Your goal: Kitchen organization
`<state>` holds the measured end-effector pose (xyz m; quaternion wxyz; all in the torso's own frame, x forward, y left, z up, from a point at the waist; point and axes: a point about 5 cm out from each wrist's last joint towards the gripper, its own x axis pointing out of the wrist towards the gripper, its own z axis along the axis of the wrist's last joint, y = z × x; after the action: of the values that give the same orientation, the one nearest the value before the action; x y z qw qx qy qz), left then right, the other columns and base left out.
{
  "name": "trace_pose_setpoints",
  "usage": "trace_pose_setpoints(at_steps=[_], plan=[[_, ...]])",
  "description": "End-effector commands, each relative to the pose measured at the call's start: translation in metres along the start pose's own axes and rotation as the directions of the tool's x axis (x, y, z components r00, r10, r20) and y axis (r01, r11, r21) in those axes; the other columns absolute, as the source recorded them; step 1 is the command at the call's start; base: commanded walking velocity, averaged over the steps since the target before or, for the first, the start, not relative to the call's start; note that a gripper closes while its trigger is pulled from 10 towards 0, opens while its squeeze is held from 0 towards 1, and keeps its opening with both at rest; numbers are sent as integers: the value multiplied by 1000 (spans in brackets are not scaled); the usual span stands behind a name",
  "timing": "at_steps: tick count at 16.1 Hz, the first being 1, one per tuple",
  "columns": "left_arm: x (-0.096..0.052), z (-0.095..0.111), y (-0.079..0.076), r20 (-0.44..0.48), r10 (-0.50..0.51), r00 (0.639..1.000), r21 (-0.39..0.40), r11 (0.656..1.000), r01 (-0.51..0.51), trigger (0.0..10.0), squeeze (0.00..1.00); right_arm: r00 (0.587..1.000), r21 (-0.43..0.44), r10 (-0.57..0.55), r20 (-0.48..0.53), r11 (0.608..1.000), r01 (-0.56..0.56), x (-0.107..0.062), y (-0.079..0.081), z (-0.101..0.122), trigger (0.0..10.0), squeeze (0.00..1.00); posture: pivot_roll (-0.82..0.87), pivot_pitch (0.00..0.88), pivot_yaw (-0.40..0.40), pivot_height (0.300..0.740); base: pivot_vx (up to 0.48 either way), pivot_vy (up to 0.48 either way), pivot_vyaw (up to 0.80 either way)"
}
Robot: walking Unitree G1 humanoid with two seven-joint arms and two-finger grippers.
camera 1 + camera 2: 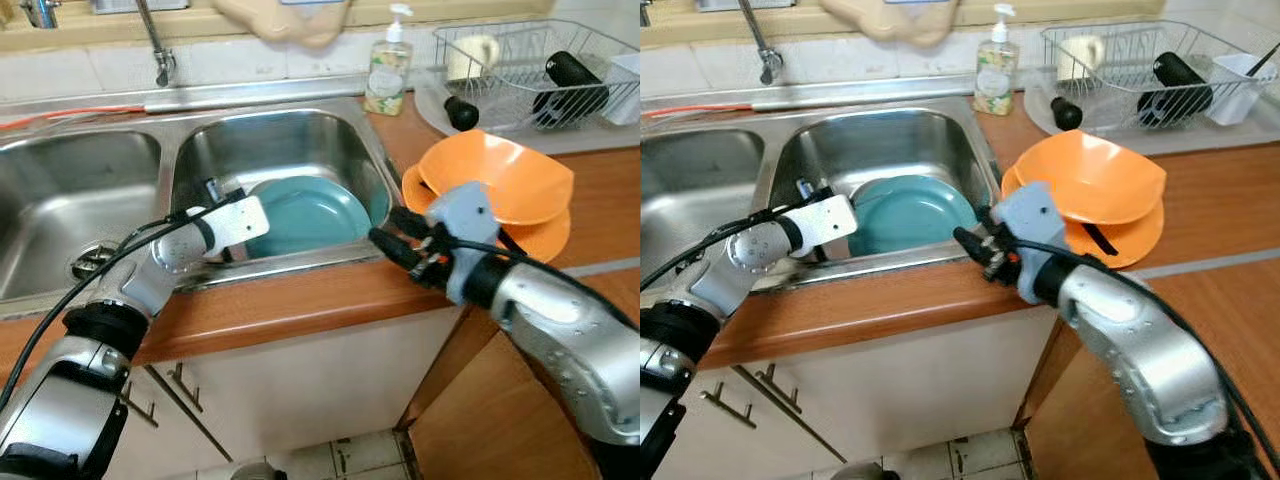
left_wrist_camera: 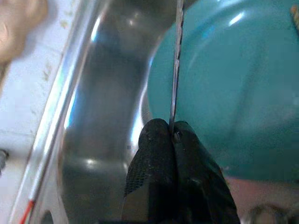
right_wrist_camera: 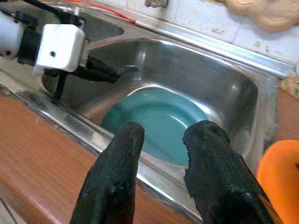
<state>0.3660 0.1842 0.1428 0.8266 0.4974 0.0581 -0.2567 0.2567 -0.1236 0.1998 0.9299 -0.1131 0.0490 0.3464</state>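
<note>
Two hands here: the left hand pinches something thin and edge-on, too blurry to identify, beside the teal plate in the sink. Right hand hovers spread over the wooden surface at the sink's edge, holding nothing.

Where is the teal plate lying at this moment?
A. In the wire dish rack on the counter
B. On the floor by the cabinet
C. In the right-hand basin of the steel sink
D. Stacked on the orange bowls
C: the teal plate lies inside the right-hand basin of the steel sink, with the left gripper at its edge.
</note>
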Motion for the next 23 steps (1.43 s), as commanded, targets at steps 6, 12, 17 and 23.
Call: trace_pose_setpoints(at_steps=[6,12,17,23], plan=[[10,-20,-5,-197,-91,976,-184,981,55,10000,996,1000,-42,-23,-11,999,22,16,6,-4,10000,0,-50,0,42,740,0,0,0],[11,-19,-8,-199,-118,973,-214,974,74,10000,1000,999,-41,-42,-9,998,41,17,6,-4,10000,0,-52,0,47,740,0,0,0],[11,-12,5,-109,4,994,-326,944,-39,10000,1000,991,-15,-120,53,993,121,15,-9,8,10000,0,-54,0,48,740,0,0,0],[-2,22,31,190,229,955,-631,773,-60,10000,0,905,76,-421,63,906,416,-1,-68,19,10000,0,-49,0,33,740,0,0,0]])
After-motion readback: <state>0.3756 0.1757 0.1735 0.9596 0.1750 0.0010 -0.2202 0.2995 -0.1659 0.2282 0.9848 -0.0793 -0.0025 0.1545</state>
